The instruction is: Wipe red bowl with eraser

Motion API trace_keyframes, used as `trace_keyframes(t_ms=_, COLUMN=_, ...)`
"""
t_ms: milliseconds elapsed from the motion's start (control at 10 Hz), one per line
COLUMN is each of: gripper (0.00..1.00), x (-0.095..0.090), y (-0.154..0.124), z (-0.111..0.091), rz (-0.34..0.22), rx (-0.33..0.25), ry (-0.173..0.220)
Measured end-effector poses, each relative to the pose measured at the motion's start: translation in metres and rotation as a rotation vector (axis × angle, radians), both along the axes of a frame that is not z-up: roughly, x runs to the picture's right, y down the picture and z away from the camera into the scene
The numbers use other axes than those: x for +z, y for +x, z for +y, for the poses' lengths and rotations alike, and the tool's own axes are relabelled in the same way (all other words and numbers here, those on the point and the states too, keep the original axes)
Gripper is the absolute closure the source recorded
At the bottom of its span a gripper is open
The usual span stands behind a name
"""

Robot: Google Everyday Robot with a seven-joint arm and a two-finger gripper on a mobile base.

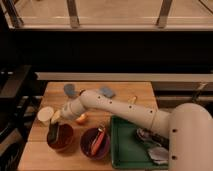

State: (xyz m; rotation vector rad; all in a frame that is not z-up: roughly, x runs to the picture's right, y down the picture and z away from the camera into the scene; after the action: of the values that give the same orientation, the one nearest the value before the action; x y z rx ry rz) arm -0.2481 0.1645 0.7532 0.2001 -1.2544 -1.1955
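The red bowl sits at the front left of the wooden table. My gripper hangs over the bowl's left rim, at the end of the white arm that reaches in from the right. It is shut on the eraser, a dark bar that points down toward the left side of the bowl.
A dark purple bowl holding orange and red utensils stands right of the red bowl. A green tray with several items is at the front right. A white cup, an orange fruit, a blue block and a grey-blue object lie around.
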Motion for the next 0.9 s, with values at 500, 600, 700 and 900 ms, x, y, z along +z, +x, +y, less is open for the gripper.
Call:
trace_keyframes(t_ms=500, gripper=1.00, x=-0.006, y=0.059, z=0.015, rz=0.092, rx=0.026, ry=-0.040)
trace_keyframes(t_ms=600, gripper=1.00, x=-0.002, y=0.066, z=0.012, rz=0.108, rx=0.025, ry=-0.043)
trace_keyframes(t_ms=700, gripper=1.00, x=0.005, y=0.070, z=0.005, rz=0.119, rx=0.018, ry=-0.041)
trace_keyframes(t_ms=900, gripper=1.00, x=0.019, y=0.067, z=-0.014, rz=0.118, rx=-0.002, ry=-0.023)
